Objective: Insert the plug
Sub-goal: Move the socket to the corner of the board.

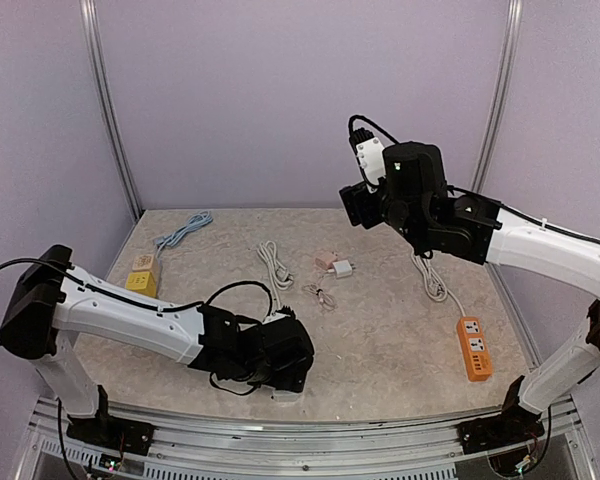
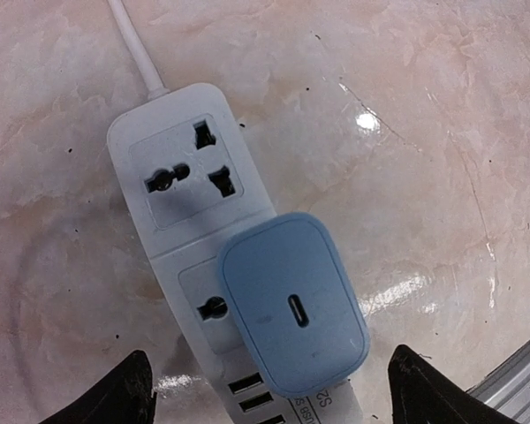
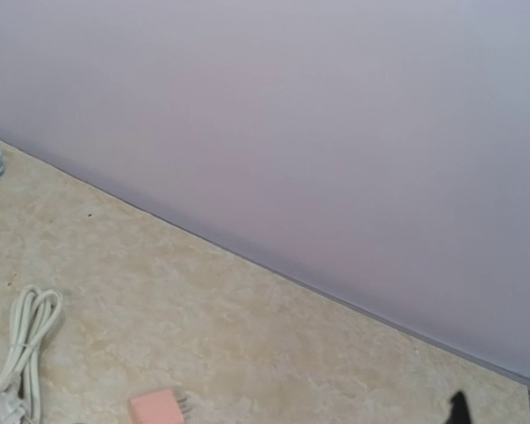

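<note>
In the left wrist view a white power strip (image 2: 172, 190) lies on the marble table, and a light-blue USB-C charger plug (image 2: 291, 305) sits in its second socket. My left gripper (image 2: 269, 389) is open. Its black fingertips (image 2: 115, 397) stand on either side of the plug and touch nothing. In the top view the left gripper (image 1: 285, 380) hangs low over the strip at the table's near edge and hides most of it. My right gripper (image 1: 360, 205) is raised high over the table's far side and empty. Only one dark fingertip (image 3: 459, 408) shows in the right wrist view.
An orange power strip (image 1: 473, 347) with a white cord (image 1: 435, 280) lies at the right. A pink plug (image 1: 326, 260), a white plug (image 1: 343, 268), a coiled white cable (image 1: 274, 265) and a small cable (image 1: 320, 295) lie mid-table. A blue cable (image 1: 185, 230) and a yellow box (image 1: 140, 280) lie at the left.
</note>
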### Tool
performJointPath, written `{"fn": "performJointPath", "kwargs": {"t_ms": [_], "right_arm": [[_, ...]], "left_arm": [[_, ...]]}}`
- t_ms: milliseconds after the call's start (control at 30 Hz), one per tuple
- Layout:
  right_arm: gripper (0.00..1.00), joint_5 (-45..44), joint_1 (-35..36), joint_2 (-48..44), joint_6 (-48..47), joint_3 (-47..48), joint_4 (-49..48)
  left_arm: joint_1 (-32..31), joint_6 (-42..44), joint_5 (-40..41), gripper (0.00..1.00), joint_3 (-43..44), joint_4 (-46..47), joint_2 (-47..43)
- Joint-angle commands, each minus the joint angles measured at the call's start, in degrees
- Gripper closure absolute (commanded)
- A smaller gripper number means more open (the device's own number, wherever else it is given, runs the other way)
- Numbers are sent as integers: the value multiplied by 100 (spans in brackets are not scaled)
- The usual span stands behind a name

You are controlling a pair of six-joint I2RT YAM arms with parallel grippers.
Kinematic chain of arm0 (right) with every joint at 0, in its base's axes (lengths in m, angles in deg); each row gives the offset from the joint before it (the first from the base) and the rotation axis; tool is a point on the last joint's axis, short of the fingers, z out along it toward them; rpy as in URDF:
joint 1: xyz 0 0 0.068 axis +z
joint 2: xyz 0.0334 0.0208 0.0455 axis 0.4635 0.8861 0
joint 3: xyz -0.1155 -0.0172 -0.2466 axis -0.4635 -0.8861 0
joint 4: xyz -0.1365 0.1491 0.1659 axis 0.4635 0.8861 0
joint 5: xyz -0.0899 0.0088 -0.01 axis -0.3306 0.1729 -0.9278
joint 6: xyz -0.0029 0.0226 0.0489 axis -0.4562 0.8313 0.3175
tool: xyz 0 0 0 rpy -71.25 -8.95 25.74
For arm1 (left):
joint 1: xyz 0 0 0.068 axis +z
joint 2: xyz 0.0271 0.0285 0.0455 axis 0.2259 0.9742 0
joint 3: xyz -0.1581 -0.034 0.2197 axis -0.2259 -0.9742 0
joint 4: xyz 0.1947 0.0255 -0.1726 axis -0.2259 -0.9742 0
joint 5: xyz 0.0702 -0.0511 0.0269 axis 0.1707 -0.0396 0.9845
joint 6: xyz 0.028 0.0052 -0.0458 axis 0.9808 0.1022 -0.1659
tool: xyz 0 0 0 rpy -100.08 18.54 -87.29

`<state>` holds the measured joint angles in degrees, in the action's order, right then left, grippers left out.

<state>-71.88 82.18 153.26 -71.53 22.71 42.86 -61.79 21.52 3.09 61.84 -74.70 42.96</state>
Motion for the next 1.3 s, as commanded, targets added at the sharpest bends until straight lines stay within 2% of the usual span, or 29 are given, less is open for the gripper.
{"fn": "performJointPath", "kwargs": {"t_ms": [0,600,1000,1267], "right_arm": [[17,-157,-25,-213,52,-33,145],[16,-498,-25,-1464,272,-1128,620],[16,-506,-25,-1573,273,-1217,593],[15,-522,-24,-1644,272,-1311,569]], "left_arm": [[150,-122,-102,13,171,-182,187],[691,-386,-282,28,494,-586,587],[927,-500,-170,35,474,-642,726],[1175,-416,-126,44,370,-530,700]]}}
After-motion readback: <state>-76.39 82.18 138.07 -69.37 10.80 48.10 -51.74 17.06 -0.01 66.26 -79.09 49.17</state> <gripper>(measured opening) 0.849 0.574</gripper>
